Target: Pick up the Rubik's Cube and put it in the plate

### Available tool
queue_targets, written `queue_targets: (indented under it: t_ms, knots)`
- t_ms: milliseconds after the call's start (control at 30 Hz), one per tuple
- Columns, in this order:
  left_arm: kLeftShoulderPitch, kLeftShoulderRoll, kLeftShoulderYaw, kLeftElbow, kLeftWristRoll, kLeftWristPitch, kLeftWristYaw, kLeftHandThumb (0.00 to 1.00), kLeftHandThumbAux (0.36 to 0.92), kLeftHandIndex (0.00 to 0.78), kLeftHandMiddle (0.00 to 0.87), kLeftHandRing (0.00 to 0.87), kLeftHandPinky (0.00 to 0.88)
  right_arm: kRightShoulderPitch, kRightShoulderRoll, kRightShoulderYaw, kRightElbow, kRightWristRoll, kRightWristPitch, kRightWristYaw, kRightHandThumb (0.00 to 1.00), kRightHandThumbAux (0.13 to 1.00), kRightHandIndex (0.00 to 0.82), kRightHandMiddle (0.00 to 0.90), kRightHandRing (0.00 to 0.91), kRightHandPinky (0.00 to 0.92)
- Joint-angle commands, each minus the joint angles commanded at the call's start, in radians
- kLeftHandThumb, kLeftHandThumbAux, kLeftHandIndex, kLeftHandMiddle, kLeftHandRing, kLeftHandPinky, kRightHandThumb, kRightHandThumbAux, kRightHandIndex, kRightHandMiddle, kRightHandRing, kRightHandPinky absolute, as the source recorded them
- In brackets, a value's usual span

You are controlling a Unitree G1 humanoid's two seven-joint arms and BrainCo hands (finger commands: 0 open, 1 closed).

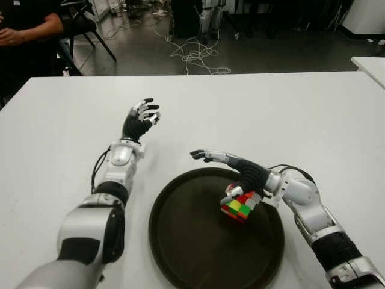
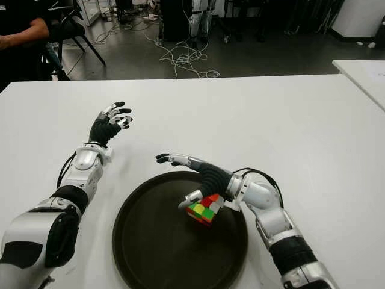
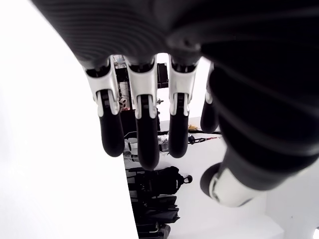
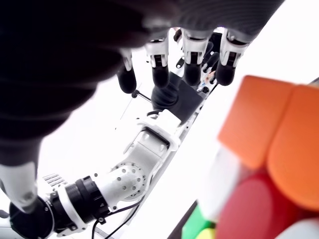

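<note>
The Rubik's Cube (image 1: 239, 208) lies flat on one face inside the dark round plate (image 1: 192, 259), towards its right side. My right hand (image 1: 212, 178) hovers just over it, fingers stretched out to the left and the thumb (image 1: 229, 201) down beside the cube. In the right wrist view the fingers (image 4: 192, 59) are spread straight, and the cube (image 4: 264, 164) sits close under the palm with nothing wrapped round it. My left hand (image 1: 143, 117) is raised over the bare table (image 1: 271, 114) to the left of the plate, fingers loosely bent and holding nothing.
A person (image 1: 24, 30) sits beyond the table's far left corner beside a chair (image 1: 84, 27). Cables (image 1: 195, 54) trail across the floor behind the table. Another white table (image 1: 370, 66) shows at the far right.
</note>
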Motion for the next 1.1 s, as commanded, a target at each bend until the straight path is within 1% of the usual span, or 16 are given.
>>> queue_targets:
  t_ms: [167,200,267,300,400,433,533,700,733,800,833,867,900,1000,1067,1100]
  knots:
    - [0.001,0.0,0.0,0.0,0.002,-0.002,0.0,0.343,0.771,0.2,0.289,0.317,0.327,-0.004,-0.012,-0.013,-0.019,0.02,0.014,0.012,0.0,0.533,0.0,0.0,0.0,0.0]
    - [0.0,0.0,0.0,0.0,0.002,-0.003,0.0,0.342,0.771,0.2,0.29,0.317,0.327,0.0,-0.026,-0.026,-0.051,0.04,0.032,0.021,0.0,0.531,0.0,0.0,0.0,0.0]
    - [0.001,0.001,0.0,0.001,0.003,-0.004,-0.002,0.342,0.768,0.197,0.285,0.316,0.326,-0.003,-0.067,-0.076,-0.109,0.095,0.071,0.037,0.0,0.538,0.0,0.0,0.0,0.0]
    - [0.001,0.002,0.0,0.001,0.003,-0.005,-0.003,0.342,0.766,0.196,0.282,0.315,0.326,-0.004,-0.077,-0.089,-0.125,0.11,0.083,0.041,0.0,0.542,0.0,0.0,0.0,0.0]
    - [0.002,0.002,0.001,0.001,0.001,-0.005,-0.009,0.344,0.762,0.189,0.277,0.311,0.325,-0.037,-0.087,-0.132,-0.112,0.123,0.108,0.025,0.0,0.547,0.0,0.0,0.0,0.0]
    - [0.002,0.003,0.002,0.002,0.001,-0.005,-0.01,0.344,0.759,0.189,0.278,0.311,0.326,-0.041,-0.101,-0.159,-0.112,0.133,0.112,0.017,0.0,0.55,0.0,0.0,0.0,0.0]
    - [0.002,0.004,0.003,0.002,0.002,-0.005,-0.013,0.341,0.756,0.193,0.281,0.312,0.329,-0.029,-0.131,-0.218,-0.155,0.158,0.137,-0.005,0.0,0.562,0.0,0.0,0.0,0.0]
    - [0.002,0.005,0.003,0.003,0.003,-0.003,-0.013,0.339,0.755,0.198,0.283,0.314,0.329,-0.011,-0.138,-0.243,-0.207,0.162,0.172,-0.03,0.0,0.578,0.0,0.0,0.0,0.0]
    - [0.001,0.005,0.001,0.003,0.005,0.001,-0.01,0.338,0.755,0.198,0.283,0.314,0.328,0.005,-0.125,-0.259,-0.232,0.143,0.172,-0.078,0.0,0.594,0.0,0.0,0.0,0.0]
    - [0.0,0.006,0.0,0.003,0.007,0.005,-0.006,0.336,0.756,0.198,0.284,0.314,0.327,0.024,-0.109,-0.275,-0.262,0.119,0.173,-0.137,0.0,0.62,0.0,0.0,0.0,0.0]
    - [0.0,0.006,-0.001,0.003,0.008,0.005,-0.004,0.335,0.758,0.199,0.285,0.315,0.327,0.01,-0.083,-0.3,-0.229,0.118,0.134,-0.184,0.0,0.64,0.0,0.0,0.0,0.0]
    - [0.0,0.006,-0.001,0.003,0.008,0.005,-0.003,0.335,0.759,0.199,0.287,0.315,0.327,-0.002,-0.066,-0.315,-0.202,0.12,0.106,-0.213,0.0,0.651,0.0,0.0,0.0,0.0]
    - [-0.001,0.006,-0.001,0.003,0.008,0.004,-0.003,0.336,0.76,0.201,0.288,0.316,0.327,-0.021,-0.044,-0.339,-0.173,0.144,0.093,-0.239,0.0,0.668,0.0,0.0,0.0,0.0]
    - [-0.001,0.006,-0.001,0.003,0.007,0.003,-0.004,0.338,0.762,0.203,0.292,0.317,0.323,-0.045,-0.011,-0.373,-0.147,0.187,0.089,-0.277,0.0,0.693,0.02,0.025,0.0,0.0]
    - [-0.001,0.006,0.0,0.003,0.007,0.003,-0.005,0.339,0.764,0.207,0.294,0.318,0.322,-0.048,0.005,-0.384,-0.148,0.201,0.09,-0.295,0.0,0.706,0.049,0.062,0.03,0.016]
    - [-0.002,0.006,0.0,0.003,0.006,0.002,-0.007,0.34,0.764,0.208,0.295,0.318,0.322,-0.049,0.03,-0.404,-0.14,0.188,0.081,-0.351,0.0,0.711,0.06,0.076,0.042,0.023]
